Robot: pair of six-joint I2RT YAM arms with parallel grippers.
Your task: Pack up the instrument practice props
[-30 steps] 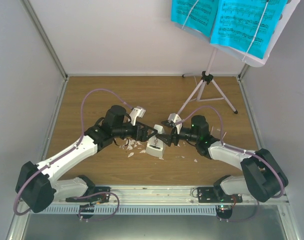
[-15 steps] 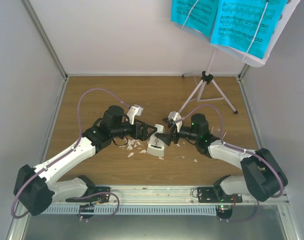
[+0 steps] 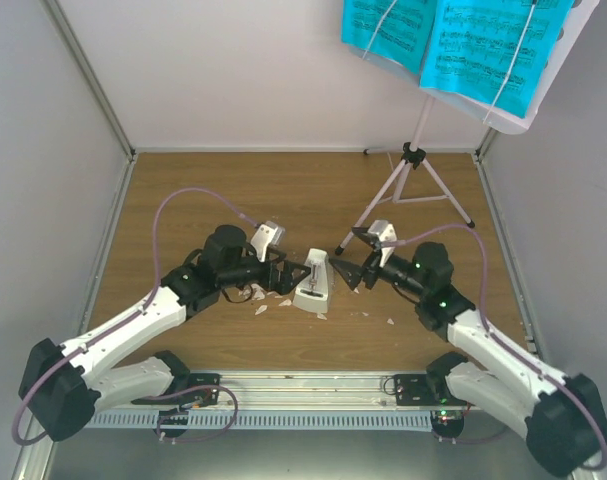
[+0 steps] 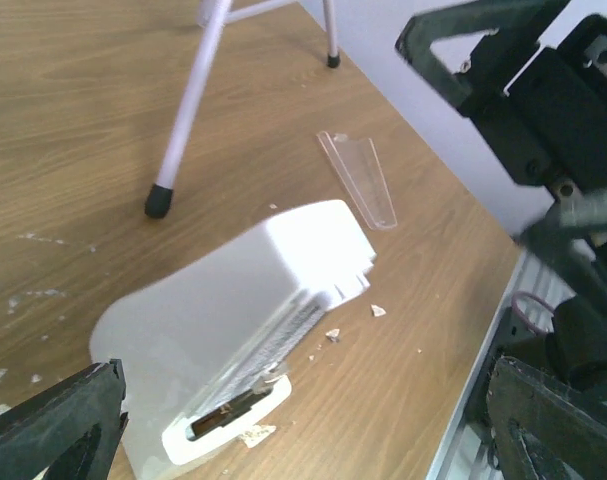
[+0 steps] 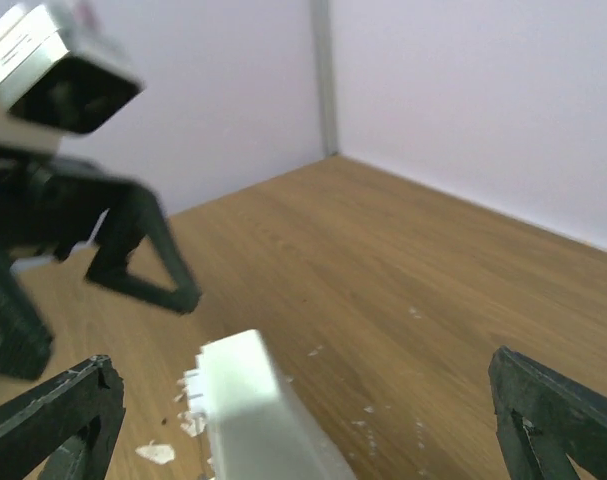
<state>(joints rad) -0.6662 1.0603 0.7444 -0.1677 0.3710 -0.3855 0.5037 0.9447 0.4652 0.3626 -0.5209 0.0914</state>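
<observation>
Closing on the small white metronome (image 3: 313, 284) needs care, since it stands upright on the counter (image 3: 183, 190), not tipped on its side. It stands between the left hand (image 3: 294, 272) and the right hand (image 3: 346, 271), just ahead of each one's fingertips, and neither touches it. Both hands are spread wide and carry nothing.

My judgement is that only one hand should take it. That hand should set its fingers astride the narrower faces near the broad base, where the body will slip least. The other hand should hang back so the two do not knock together. White crumbs (image 3: 263, 298) lie beneath and beside the left hand and should be left alone.

The left wrist view shows a dark slot at the metronome's base and a clear plastic piece (image 4: 358, 180) on the counter beyond it, which the overhead view barely resolves. The right wrist view is blurred and catches only one pale corner of the metronome between its fingers. Only the overhead view shows the music stand's cyan pages (image 3: 488, 45), well beyond the right hand.
</observation>
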